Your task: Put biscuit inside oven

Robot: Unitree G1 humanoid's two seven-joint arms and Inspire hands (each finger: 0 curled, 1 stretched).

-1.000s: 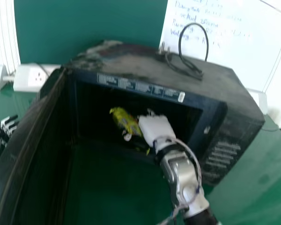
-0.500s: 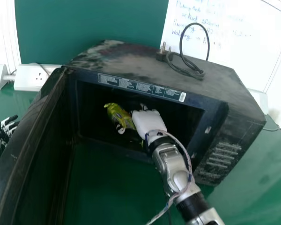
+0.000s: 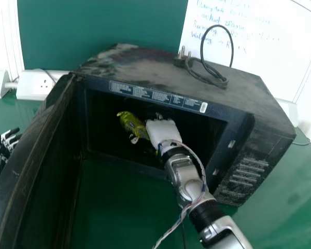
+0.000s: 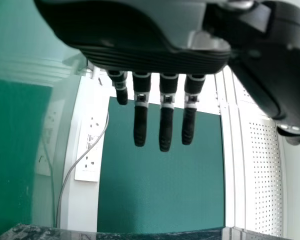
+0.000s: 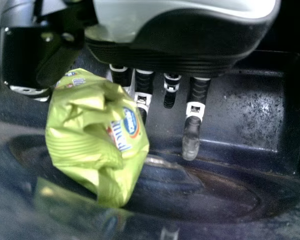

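Observation:
Inside the open black oven point(image 3: 145, 65), my right hand point(image 3: 161, 130) holds the green biscuit packet point(image 3: 132, 125) at its left side. The right wrist view has the crumpled packet point(image 5: 97, 142) pinched between the thumb and the fingers of my right hand point(image 5: 191, 135), above the oven's dark floor; part of the fingers is hidden behind it. The oven door point(image 3: 33, 150) stands swung open on the left. Beyond it, at the left edge, is my left hand point(image 3: 8, 148); in the left wrist view this left hand point(image 4: 166, 112) has straight fingers and holds nothing.
A power cable with its plug point(image 3: 210, 75) lies on top of the oven. Behind stand a green board point(image 3: 98, 31) and a whiteboard point(image 3: 238, 52). A white socket strip point(image 3: 39, 85) runs behind the door. The oven's side walls are close around my right hand.
My right hand and the packet have shifted left and a little deeper into the oven, mostly in the first half second. The left hand has kept still.

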